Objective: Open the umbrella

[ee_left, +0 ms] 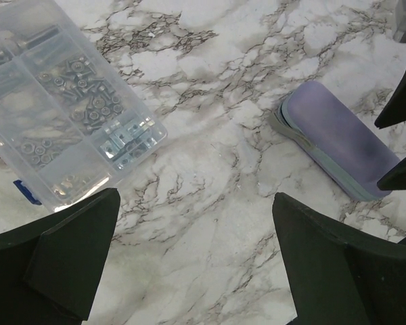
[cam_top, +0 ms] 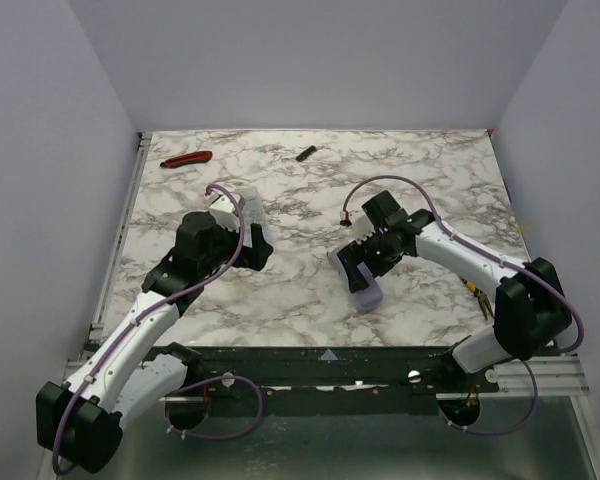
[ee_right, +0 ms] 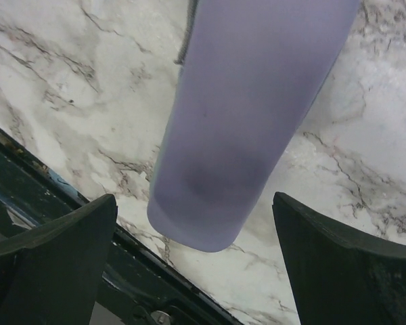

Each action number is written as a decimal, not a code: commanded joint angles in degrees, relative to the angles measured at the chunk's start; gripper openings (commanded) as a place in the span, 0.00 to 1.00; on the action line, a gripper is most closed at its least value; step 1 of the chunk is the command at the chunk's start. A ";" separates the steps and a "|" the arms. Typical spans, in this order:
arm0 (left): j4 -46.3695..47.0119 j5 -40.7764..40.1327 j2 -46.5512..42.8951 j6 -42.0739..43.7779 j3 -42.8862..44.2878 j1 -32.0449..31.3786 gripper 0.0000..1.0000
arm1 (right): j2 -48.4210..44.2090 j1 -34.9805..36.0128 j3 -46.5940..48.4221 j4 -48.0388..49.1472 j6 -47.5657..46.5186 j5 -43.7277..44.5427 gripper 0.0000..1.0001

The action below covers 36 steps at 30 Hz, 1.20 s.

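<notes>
The collapsed umbrella (ee_right: 250, 115) is laid on the marble table (ee_left: 210, 81) near its front edge, straddled by the right gripper (ee_right: 193, 210) with jaws spread wide (no contact seen). The left gripper (ee_left: 196, 196) is held wide apart, empty, near a clear parts box (ee_left: 68, 101).

both arms reach forward, elbows bent, with left pincer (cam_top: 248, 228) and right pincer (cam_top: 365, 270) spread wide, gripping nothing.

We saw a left arm (cam_top: 130, 340) and a right arm (cam_top: 467, 258) built of white link shells and bulky black joint housings. A thin lilac cable (cam_top: 378, 181) looped behind each end effector. The left end effector (ee_left: 196, 237) and right end effector (ee_right: 196, 237) carried broad matte-black wedge fingers (ee_left: 68, 261).
</notes>
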 commanded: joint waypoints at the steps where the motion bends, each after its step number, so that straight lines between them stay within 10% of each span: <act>1: 2.18 1.70 1.09 -3.14 -0.47 0.28 0.98 | 0.76 0.91 -3.33 1.56 1.99 4.85 1.00; 10: 11.42 7.26 8.31 -4.03 -4.32 -0.32 0.80 | 5.52 1.15 -2.97 3.23 -11.61 7.65 0.63; 22: 26.74 6.33 25.76 0.95 -2.45 -11.36 0.39 | 4.64 1.06 -8.08 4.87 -34.27 1.75 0.52; 36: 33.42 15.75 31.93 6.46 -5.64 -12.20 0.50 | -0.62 0.18 -14.89 1.94 -57.16 -4.52 0.46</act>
